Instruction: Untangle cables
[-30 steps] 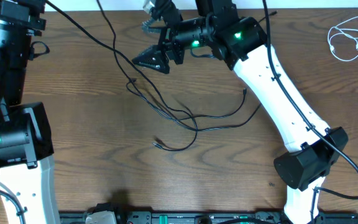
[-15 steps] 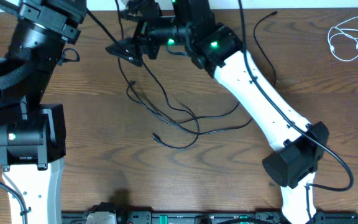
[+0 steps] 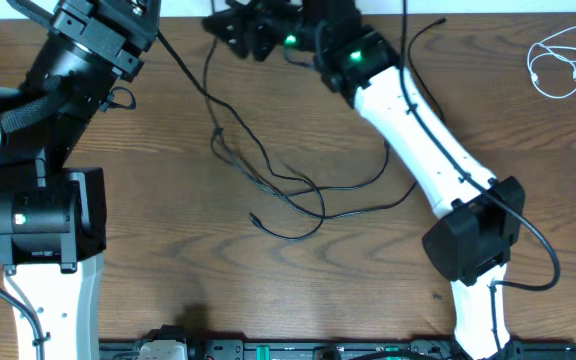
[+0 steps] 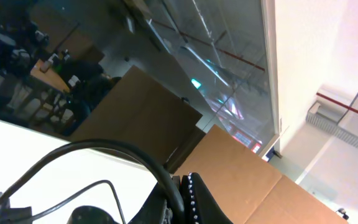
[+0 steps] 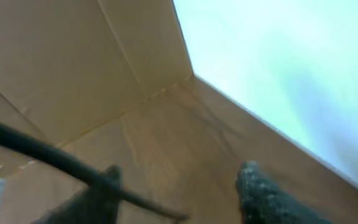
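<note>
R gripper (image 3: 230,25) has swung to top-centre of frame, jaws narrowing.
Now half-open, one cable across a finger, not clamped; L gripper (image 4: 180,183) closed tight. Tangled black cables (image 3: 288,190) mid-frame, white cable (image 3: 560,62) upper right. Risk: cable slips, or pull tightens the snarl.

Wood-grain table (image 3: 168,290) looking matt, black cables (image 3: 288,190) looking dull, white cable (image 3: 558,65) looking smooth, plastic arm shells (image 3: 418,120) gleaming glossy.
</note>
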Available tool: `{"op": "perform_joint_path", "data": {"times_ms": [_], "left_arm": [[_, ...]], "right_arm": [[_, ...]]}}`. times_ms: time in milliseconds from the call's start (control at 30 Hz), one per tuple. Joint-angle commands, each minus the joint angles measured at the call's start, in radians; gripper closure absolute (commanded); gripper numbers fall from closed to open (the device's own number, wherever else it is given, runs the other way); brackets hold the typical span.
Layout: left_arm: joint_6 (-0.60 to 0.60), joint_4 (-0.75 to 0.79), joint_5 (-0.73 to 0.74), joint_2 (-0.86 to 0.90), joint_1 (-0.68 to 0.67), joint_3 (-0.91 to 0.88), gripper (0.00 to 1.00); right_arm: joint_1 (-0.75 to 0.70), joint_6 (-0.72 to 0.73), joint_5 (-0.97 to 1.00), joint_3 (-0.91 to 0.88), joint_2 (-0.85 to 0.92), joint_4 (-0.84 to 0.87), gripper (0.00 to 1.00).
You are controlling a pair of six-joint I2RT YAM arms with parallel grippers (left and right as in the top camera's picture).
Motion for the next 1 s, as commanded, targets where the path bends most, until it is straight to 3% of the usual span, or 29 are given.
{"op": "perform_joint_path", "data": {"times_ms": [0,33,100,300,567,733,767,833,967], "left_arm": [[-0.003,-0.027,0.035,-0.005,-0.004,0.016,0.92],[0.01,-0.06,0.035,-0.006,-0.004,0.016,0.93],[0.067,-0.135,0.034,-0.005,-0.004,0.016,0.92],[0.238,-0.349,0.034,0.031,-0.004,0.015,0.92],[0.263,-0.481,0.035,0.151,-0.004,0.014,0.83],[0.269,-0.498,0.034,0.239,-0.018,0.014,0.92],[0.269,-0.483,0.035,0.256,-0.024,0.014,0.93],[0.254,-0.436,0.039,0.285,-0.048,0.014,0.92],[0.26,-0.363,0.088,0.292,-0.086,0.014,0.92]], "right_arm": [[-0.038,0.006,-0.096,0.008,-0.005,-0.068,0.74],[-0.052,-0.016,-0.114,0.008,-0.005,-0.104,0.87],[-0.086,-0.033,-0.137,0.008,-0.007,-0.183,0.99],[-0.235,-0.066,-0.176,0.008,-0.029,-0.436,0.99],[-0.42,-0.085,0.04,0.008,-0.157,-0.713,0.99],[-0.502,-0.207,-0.046,0.008,-0.238,-0.864,0.99],[-0.499,-0.24,-0.069,0.008,-0.241,-0.893,0.96],[-0.468,-0.299,-0.095,0.006,-0.236,-0.942,0.77],[-0.379,-0.349,-0.143,-0.001,-0.211,-0.915,0.34]]}}
